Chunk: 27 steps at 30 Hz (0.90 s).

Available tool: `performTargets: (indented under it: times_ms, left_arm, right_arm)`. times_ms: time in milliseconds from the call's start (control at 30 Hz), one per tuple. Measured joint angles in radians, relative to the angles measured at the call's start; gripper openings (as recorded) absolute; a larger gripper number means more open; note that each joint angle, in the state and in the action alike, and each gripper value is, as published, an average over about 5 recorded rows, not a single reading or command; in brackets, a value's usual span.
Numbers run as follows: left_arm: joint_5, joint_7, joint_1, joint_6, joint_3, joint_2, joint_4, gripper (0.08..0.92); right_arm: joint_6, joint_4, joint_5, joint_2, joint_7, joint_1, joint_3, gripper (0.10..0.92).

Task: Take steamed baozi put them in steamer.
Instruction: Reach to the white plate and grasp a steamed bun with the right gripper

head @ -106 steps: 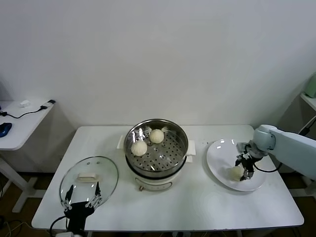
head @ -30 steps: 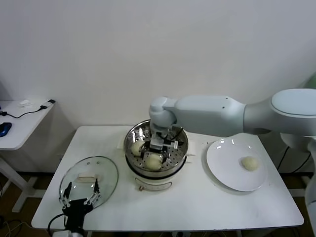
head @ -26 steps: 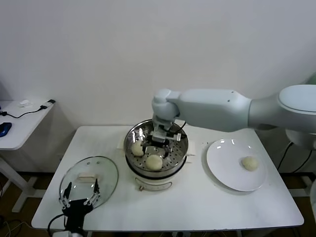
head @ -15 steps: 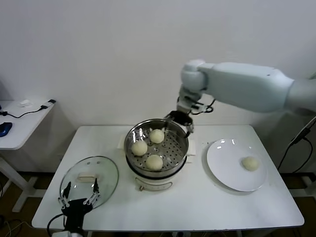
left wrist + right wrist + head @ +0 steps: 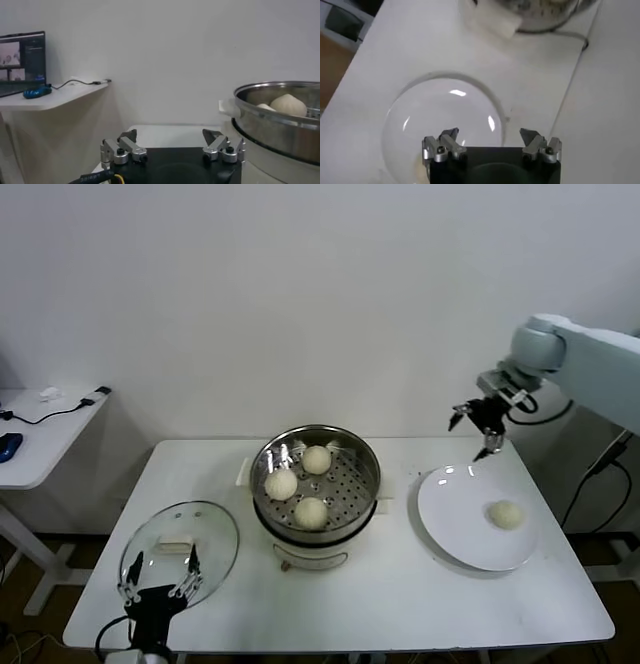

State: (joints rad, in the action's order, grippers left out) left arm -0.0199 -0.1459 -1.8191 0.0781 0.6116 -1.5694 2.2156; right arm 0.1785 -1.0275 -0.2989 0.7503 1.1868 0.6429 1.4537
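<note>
My left gripper waits with jaws apart at the table's near edge, by the round glass lid. In the round shiny steel steamer three smooth cream-white steamed baozi already sit, so I judge the job three-quarters done. One last cream-white bun lies on the flat white plate. My right gripper, spread and empty, hovers above the plate's far rim, the bun below and nearer me.
</note>
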Motion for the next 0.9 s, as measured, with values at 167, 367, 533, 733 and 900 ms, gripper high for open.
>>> performTargets:
  times_ms: [167, 367, 533, 733, 900]
  left_arm:
    - [0.000, 0.000, 0.000, 0.000, 0.008, -0.001, -0.010, 0.823]
    - [0.000, 0.000, 0.001, 0.000, 0.014, -0.002, -0.020, 0.823]
    - [0.000, 0.000, 0.000, -0.001, 0.015, -0.002, -0.026, 0.823]
    - [0.001, 0.000, -0.002, -0.003, 0.014, -0.001, -0.032, 0.823]
    - [0.003, 0.000, -0.001, -0.002, 0.011, -0.001, -0.033, 0.823]
  right_arm:
    - [-0.021, 0.072, 0.058, -0.030, -0.009, -0.119, -0.089, 0.823]
    - [-0.035, 0.152, 0.124, -0.036, -0.018, -0.250, -0.195, 0.823]
    - [-0.042, 0.205, 0.171, -0.029, -0.025, -0.337, -0.267, 0.823]
    - [-0.046, 0.262, 0.222, -0.011, -0.039, -0.422, -0.342, 0.823]
    - [-0.044, 0.306, 0.258, 0.007, -0.048, -0.470, -0.388, 0.823]
